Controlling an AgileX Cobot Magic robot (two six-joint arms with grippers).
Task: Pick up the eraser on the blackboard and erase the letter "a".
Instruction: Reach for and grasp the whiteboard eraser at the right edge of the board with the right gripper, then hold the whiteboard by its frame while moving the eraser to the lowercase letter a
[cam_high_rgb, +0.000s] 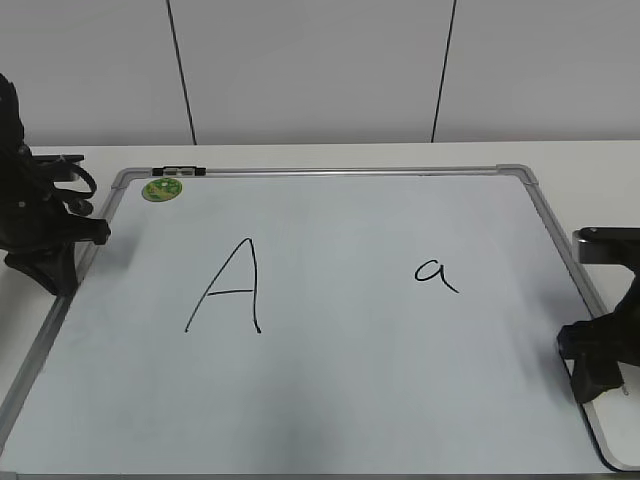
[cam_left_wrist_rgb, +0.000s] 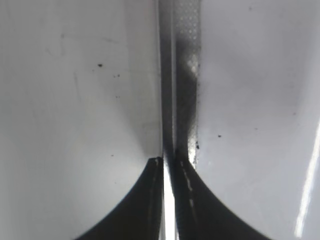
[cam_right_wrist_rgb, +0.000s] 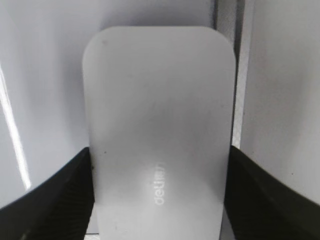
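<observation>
The blackboard (cam_high_rgb: 330, 400) lies flat on the table. The small letter "a" (cam_high_rgb: 436, 273) is on its right half, and a large capital "A" (cam_high_rgb: 228, 288) is on its left half. The white eraser (cam_right_wrist_rgb: 160, 100), with small grey lettering, fills the right wrist view. My right gripper (cam_right_wrist_rgb: 160, 150) has a jaw against each long side of it. In the exterior view this gripper (cam_high_rgb: 598, 385) sits low at the board's right edge, well right of and below the "a". My left gripper (cam_left_wrist_rgb: 168, 159) is shut on the thin rim of the board's left frame (cam_left_wrist_rgb: 180, 75).
A small round green magnet (cam_high_rgb: 162, 189) sits at the board's top left corner. A black clip or marker (cam_high_rgb: 180, 172) lies on the top frame. The left arm (cam_high_rgb: 45, 240) rests at the board's left edge. A white wall stands behind the table.
</observation>
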